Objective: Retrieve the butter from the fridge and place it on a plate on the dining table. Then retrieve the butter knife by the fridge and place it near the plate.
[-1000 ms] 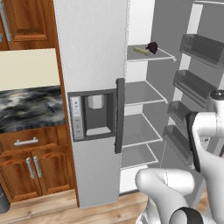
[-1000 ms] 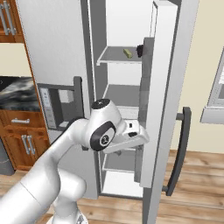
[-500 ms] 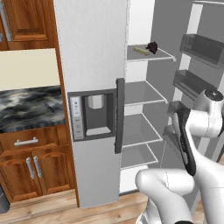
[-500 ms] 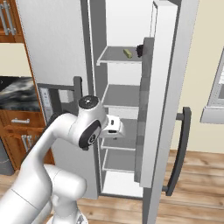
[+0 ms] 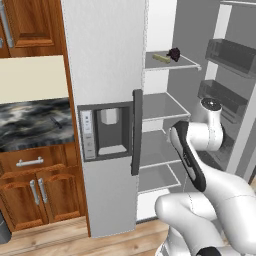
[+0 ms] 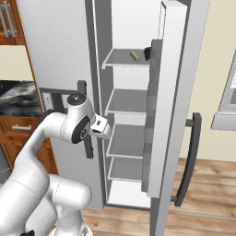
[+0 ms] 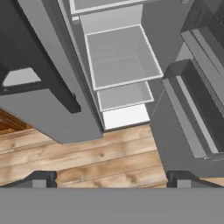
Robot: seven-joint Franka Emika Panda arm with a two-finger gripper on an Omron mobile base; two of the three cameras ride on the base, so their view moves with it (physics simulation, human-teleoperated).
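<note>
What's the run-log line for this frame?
fridge: right door open | butter: top shelf, untouched | gripper: open, empty, aimed at lower shelves

Arm point(image 5: 210, 200) of smooth, glossy white rounded segments, bulbous at the joints. A dark band point(image 5: 189, 160) runs lengthwise along one link; a round dark cap with a grey centre point(image 6: 83, 131) closes a joint end, and another joint has a grey disc on top point(image 5: 210, 104). Claw point(image 7: 111, 178) with two small dark grey tips.
</note>
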